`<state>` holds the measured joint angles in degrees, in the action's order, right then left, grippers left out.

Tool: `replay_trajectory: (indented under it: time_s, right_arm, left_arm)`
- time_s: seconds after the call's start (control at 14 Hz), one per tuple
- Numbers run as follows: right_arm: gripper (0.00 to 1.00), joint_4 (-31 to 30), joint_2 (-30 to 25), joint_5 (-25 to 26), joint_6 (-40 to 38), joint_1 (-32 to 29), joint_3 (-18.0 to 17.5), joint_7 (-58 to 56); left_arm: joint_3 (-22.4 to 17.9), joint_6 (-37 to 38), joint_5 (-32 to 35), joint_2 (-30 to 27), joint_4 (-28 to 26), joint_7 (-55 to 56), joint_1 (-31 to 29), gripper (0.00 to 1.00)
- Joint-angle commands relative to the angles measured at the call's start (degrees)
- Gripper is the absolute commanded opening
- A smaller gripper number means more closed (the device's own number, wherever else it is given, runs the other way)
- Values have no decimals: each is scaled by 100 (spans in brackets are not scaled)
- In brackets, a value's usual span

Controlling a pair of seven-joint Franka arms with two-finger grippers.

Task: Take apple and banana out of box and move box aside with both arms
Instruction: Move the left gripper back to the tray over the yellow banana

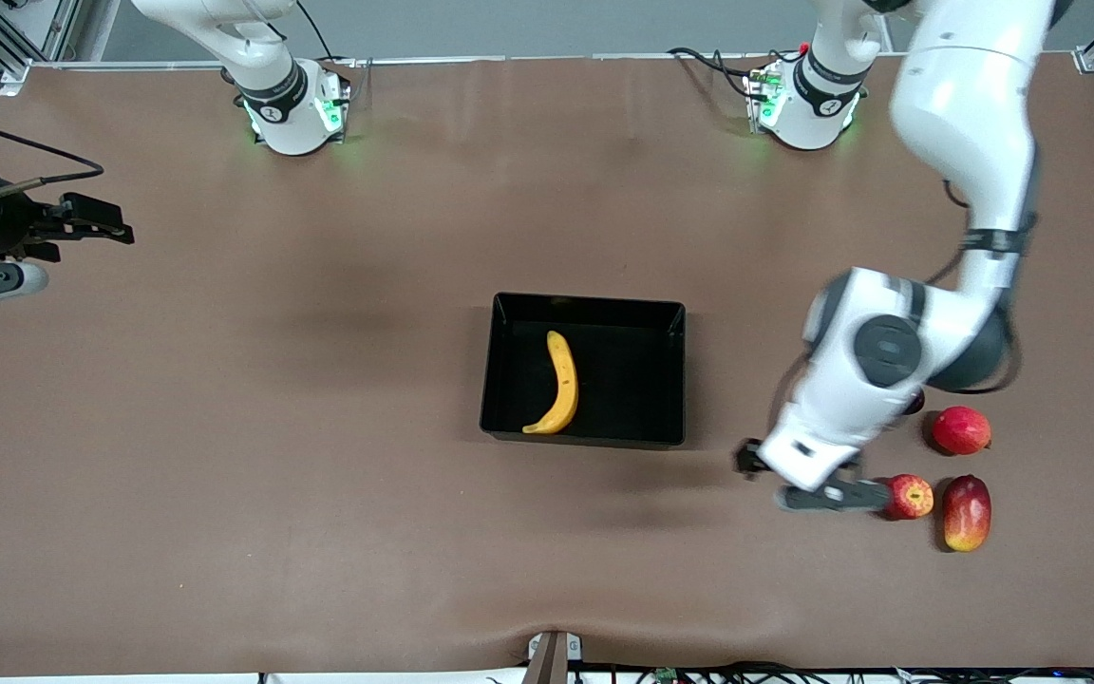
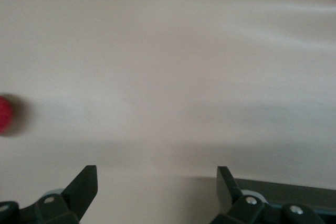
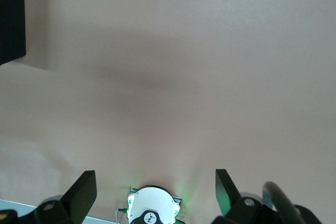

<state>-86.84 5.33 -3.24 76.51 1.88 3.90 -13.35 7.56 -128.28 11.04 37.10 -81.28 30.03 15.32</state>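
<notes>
The left wrist view alone shows the left gripper (image 2: 155,187) spread open over bare table (image 1: 224,427), beside the apple (image 1: 910,496). The black box (image 1: 670,380) holds the banana (image 1: 561,380) — the right gripper (image 3: 155,190) waits open at the table's right-arm end.

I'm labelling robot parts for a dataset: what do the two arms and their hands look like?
Both arms have glossy white shells with dark grey joint caps and black bands at the joints. Their round white bases glow green and carry black cables. The left hand and the right hand are black, each with two dark wedge-shaped fingers fixed by small silver screws.
</notes>
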Motion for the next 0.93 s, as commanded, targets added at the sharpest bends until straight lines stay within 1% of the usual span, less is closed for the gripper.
replay_trajectory:
  time_s: [0.0, 0.14, 0.36, 0.57, 0.71, 0.86]
  right_arm:
    - [100, 71, 56, -37, -57, -65, -30, 26]
    - [100, 71, 56, -37, -66, -57, -30, 26]
    - [100, 71, 56, -28, -57, -74, -38, 26]
    - [100, 71, 56, -37, -57, -100, -38, 26]
    - [100, 71, 109, -37, -66, -118, -38, 17]
    - [100, 71, 118, -37, -66, -118, -38, 17]
  left_arm:
    - [-70, -21, 38, 33, -28, 1053, 636, 100]
    - [-88, -126, 65, 226, 111, 1531, 1033, 100]
    - [-123, -336, 65, 455, 200, 1804, 1516, 100]
    - [-132, -662, 74, 797, 253, 2051, 1851, 100]
    - [-149, -672, 74, 939, 262, 2051, 2088, 100]
    - [-176, -672, 74, 1053, 262, 2016, 2168, 100]
